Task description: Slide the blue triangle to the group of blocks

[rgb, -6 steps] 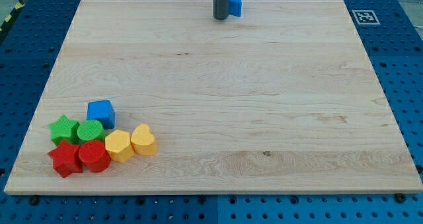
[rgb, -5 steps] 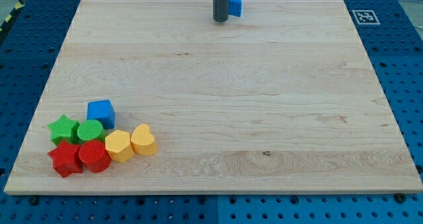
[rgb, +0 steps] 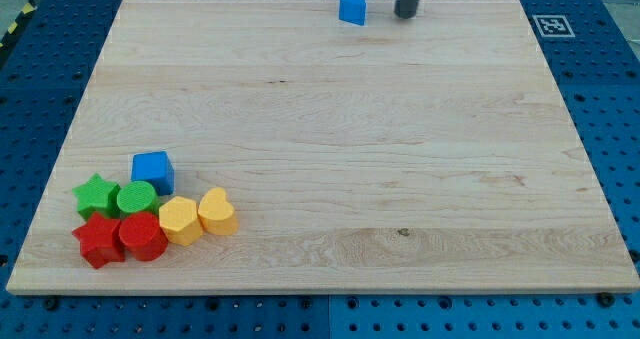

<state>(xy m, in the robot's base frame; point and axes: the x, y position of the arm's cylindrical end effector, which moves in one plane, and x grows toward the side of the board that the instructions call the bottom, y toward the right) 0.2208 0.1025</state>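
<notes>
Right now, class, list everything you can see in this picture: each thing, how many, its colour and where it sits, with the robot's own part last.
Wooden board: one, pale wood, fills most of the view.
Blue triangle block: one, blue, at the board's top edge, alone.
Blue cube block: one, blue, top of the group at the view's bottom left.
Green star block: one, green, left side of the group.
Green round block: one, green, right of the star.
Red blocks: two, red, bottom of the group.
Yellow blocks: two, yellow, right side of the group.
Square marker tag: one, black and white, top right corner.
My tip: one, dark rod, right of the blue triangle, apart from it.
</notes>
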